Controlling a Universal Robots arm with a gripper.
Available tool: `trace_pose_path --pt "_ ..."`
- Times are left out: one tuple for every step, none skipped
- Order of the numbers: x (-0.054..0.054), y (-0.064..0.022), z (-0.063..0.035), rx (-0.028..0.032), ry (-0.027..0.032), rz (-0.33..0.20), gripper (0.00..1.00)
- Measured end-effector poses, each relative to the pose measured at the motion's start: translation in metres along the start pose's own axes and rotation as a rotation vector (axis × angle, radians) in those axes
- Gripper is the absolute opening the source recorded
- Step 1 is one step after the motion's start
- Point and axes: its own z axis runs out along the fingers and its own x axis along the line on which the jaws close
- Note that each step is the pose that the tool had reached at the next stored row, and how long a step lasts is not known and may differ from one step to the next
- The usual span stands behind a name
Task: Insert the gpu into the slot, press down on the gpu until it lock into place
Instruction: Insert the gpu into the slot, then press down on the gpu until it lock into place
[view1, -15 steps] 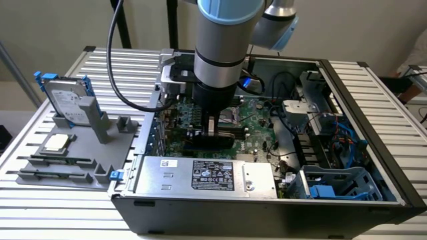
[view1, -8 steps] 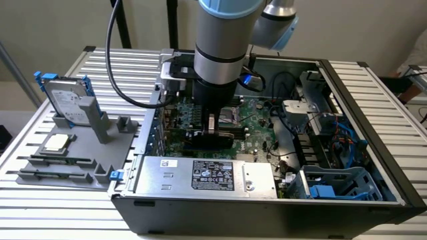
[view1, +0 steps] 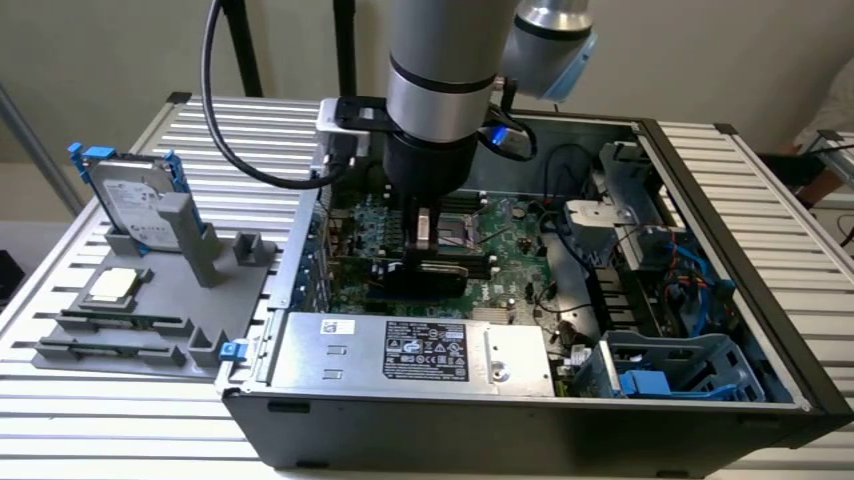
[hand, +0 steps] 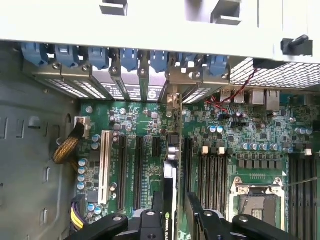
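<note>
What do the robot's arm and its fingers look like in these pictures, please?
The arm is a thick silver-grey cylinder with a light blue joint cap and a black wrist section. A black cable loops down to a pale box mounted at the wrist. The gripper is black, and its fingers are black bars on bolted linkages.

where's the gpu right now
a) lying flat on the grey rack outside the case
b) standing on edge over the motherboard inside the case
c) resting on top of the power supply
b: the gpu stands edge-on above the motherboard, in line with its expansion slots.
</note>
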Motion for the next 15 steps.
trace_pose_path --pt "-0.0001 0.0007 -0.0012 0.0000 0.0000 0.000 0.24" --pt "-0.0002 0.0014 -0.0016 0.0000 -0.0002 0.000 0.24" --pt "-0.0002 0.0023 -0.0017 0.0000 -0.0001 0.000 0.17" --pt "-0.0002 0.0032 -0.0017 0.0001 -0.0002 -0.001 0.12" --pt "-0.0003 0.0040 -0.0016 0.0001 -0.0003 -0.001 0.12" --pt "-0.0003 0.0045 -0.0017 0.0000 -0.0001 -0.001 0.11" --pt "-0.0003 0.0045 -0.0017 -0.0001 0.0000 -0.001 0.11" --pt "-0.0003 0.0045 -0.0017 -0.0001 0.0000 -0.001 0.11" --pt "-0.0002 0.0045 -0.0017 -0.0001 0.0000 -0.001 0.11" --pt "-0.0002 0.0045 -0.0017 0.0000 -0.0001 -0.001 0.11" --pt "-0.0002 0.0046 -0.0017 -0.0001 0.0000 -0.001 0.11" --pt "-0.0002 0.0045 -0.0017 -0.0001 0.0000 -0.001 0.11" --pt "-0.0002 0.0045 -0.0017 0.0000 -0.0001 -0.001 0.11" --pt "-0.0002 0.0045 -0.0017 0.0000 -0.0001 -0.001 0.11" --pt "-0.0002 0.0045 -0.0017 0.0000 -0.0001 -0.001 0.11"
